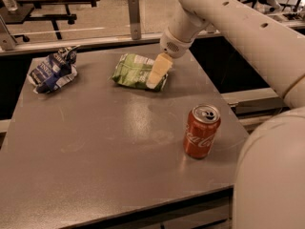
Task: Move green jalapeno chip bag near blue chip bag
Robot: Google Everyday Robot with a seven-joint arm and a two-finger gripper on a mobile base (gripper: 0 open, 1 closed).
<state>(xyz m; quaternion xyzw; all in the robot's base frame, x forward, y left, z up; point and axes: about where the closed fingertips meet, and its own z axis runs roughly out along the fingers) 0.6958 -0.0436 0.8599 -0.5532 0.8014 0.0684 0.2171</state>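
Note:
The green jalapeno chip bag lies flat near the back middle of the grey table. The blue chip bag, dark blue and white and wrinkled, lies at the back left, about a bag's width from the green one. My gripper, with cream-coloured fingers, hangs from the white arm and sits over the right end of the green bag, its tip at or just above the foil.
A red soda can stands upright at the right side of the table, in front of the arm. The arm's large white body fills the right edge of the view. A rail and office chairs are behind the table.

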